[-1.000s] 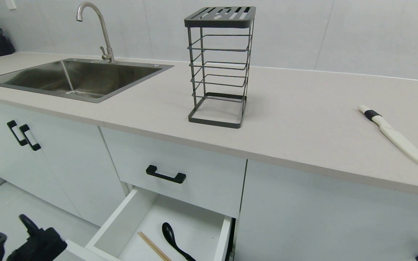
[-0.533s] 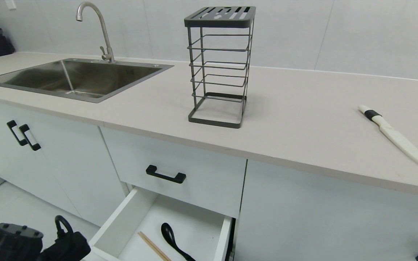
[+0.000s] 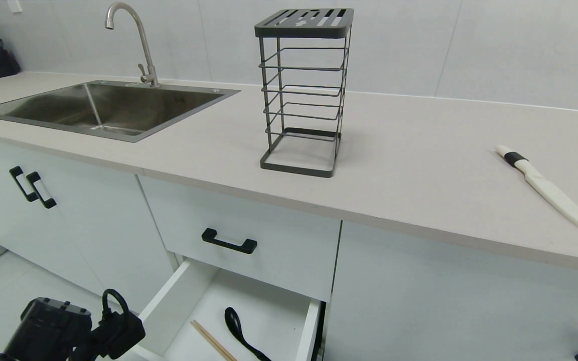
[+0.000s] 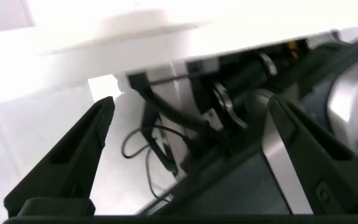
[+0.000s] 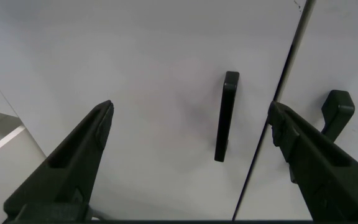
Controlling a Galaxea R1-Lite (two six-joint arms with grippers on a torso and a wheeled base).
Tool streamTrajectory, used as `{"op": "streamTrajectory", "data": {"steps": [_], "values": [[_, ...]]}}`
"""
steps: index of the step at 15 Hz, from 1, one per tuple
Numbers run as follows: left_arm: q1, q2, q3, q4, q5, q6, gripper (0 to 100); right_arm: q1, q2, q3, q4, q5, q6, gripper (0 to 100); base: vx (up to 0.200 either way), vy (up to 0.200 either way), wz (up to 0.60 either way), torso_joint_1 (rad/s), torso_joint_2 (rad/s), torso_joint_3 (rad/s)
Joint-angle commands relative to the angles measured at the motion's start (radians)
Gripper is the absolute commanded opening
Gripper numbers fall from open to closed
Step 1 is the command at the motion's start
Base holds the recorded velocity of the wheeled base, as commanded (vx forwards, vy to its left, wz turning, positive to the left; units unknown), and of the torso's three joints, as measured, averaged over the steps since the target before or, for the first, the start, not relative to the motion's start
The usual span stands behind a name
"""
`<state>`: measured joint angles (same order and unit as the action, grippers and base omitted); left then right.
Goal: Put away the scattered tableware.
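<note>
Left gripper (image 4: 191, 106), fingers apart and empty like the right gripper (image 5: 191, 112), has moved down beside the open drawer (image 3: 164, 300), probably to shut it, while the white knife (image 3: 545, 188) still awaits storing.

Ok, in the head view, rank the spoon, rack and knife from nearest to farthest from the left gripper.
From the left gripper, low on the left:
1. Spoon, in the open drawer beside the gripper.
2. Rack, upright on the middle of the counter.
3. Knife, lying flat at the counter's far right.
</note>
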<state>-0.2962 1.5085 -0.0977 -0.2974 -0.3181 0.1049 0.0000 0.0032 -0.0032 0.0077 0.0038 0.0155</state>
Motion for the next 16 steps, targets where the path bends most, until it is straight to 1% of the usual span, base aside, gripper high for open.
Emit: {"op": "streamTrajectory", "data": {"steps": [1, 3, 5, 8, 10, 11, 14, 16], "values": [[0.0, 0.056, -0.001, -0.009, 0.011, -0.001, 100, 0.0, 0.001, 0.0, 0.0, 0.001, 0.0, 100, 0.0, 0.0, 0.0, 0.0, 0.0, 0.0], [0.0, 0.075, -0.005, -0.026, 0.013, -0.001, 100, 0.0, 0.001, 0.0, 0.0, 0.001, 0.0, 100, 0.0, 0.0, 0.0, 0.0, 0.0, 0.0], [0.0, 0.108, -0.007, -0.085, 0.016, -0.001, 100, 0.0, 0.001, 0.0, 0.0, 0.001, 0.0, 100, 0.0, 0.0, 0.0, 0.0, 0.0, 0.0], [0.0, 0.151, -0.002, -0.143, 0.016, -0.001, 100, 0.0, 0.001, 0.0, 0.0, 0.001, 0.0, 100, 0.0, 0.0, 0.0, 0.0, 0.0, 0.0], [0.0, 0.168, -0.001, -0.172, 0.03, -0.001, 100, 0.0, 0.001, 0.0, 0.0, 0.001, 0.0, 100, 0.0, 0.0, 0.0, 0.0, 0.0, 0.0], [0.0, 0.183, 0.001, -0.207, 0.042, -0.001, 100, 0.0, 0.001, 0.0, 0.0, 0.001, 0.0, 100, 0.0, 0.0, 0.0, 0.0, 0.0, 0.0], [0.0, 0.213, -0.004, -0.279, 0.042, -0.001, 100, 0.0, 0.001, 0.0, 0.0, 0.001, 0.0, 100, 0.0, 0.0, 0.0, 0.0, 0.0, 0.0], [0.0, 0.256, 0.001, -0.365, 0.042, -0.001, 100, 0.0, 0.001, 0.0, 0.0, 0.001, -0.002, 100, 0.0, 0.0, 0.0, 0.0, 0.0, 0.0]]}}
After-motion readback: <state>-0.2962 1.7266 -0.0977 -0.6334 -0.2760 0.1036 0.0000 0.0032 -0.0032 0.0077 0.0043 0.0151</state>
